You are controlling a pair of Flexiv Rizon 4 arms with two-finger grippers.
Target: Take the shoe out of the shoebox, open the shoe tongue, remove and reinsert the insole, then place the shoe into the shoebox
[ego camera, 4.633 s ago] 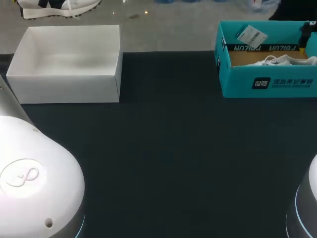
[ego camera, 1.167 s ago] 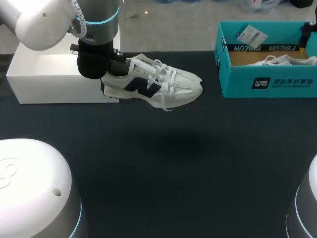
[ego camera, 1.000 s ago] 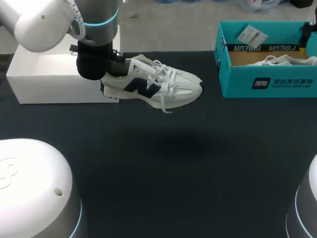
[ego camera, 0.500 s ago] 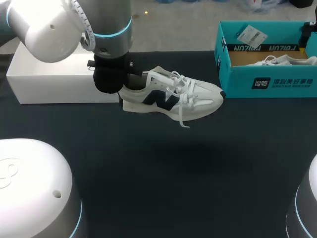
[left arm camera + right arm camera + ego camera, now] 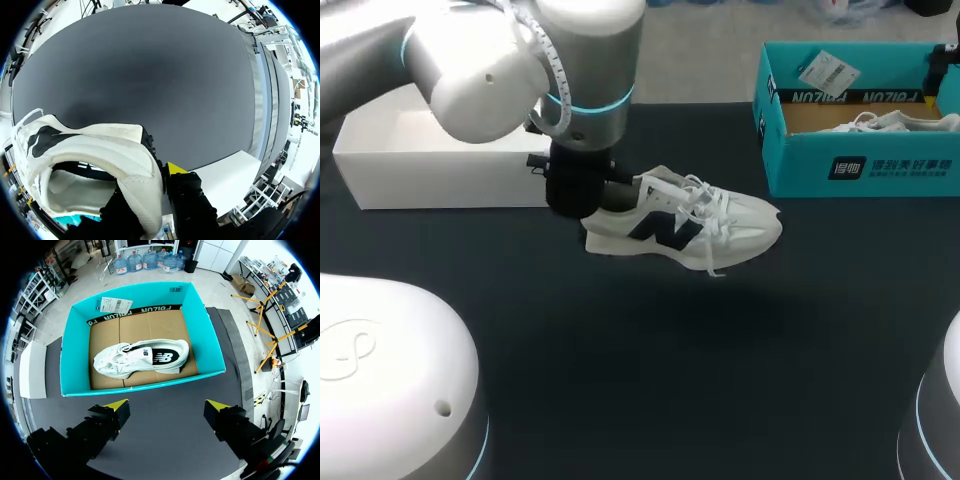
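A white sneaker with a dark side logo hangs well above the dark table, toe pointing right. My left gripper is shut on its heel. In the left wrist view the heel collar sits pinched between the fingers of the left gripper, and the rest of the sneaker stretches out ahead. The open white shoebox stands at the back left, behind the left arm. My right gripper is open and holds nothing, hovering over the table beside the teal box.
The teal box stands at the back right with a second white shoe lying on brown cardboard inside and a paper tag on its far wall. Dark table stretches in front of the held sneaker.
My left arm has carried the sneaker rightward and toward the front, away from the white shoebox. The grip on the heel is unchanged. The right gripper stays open.
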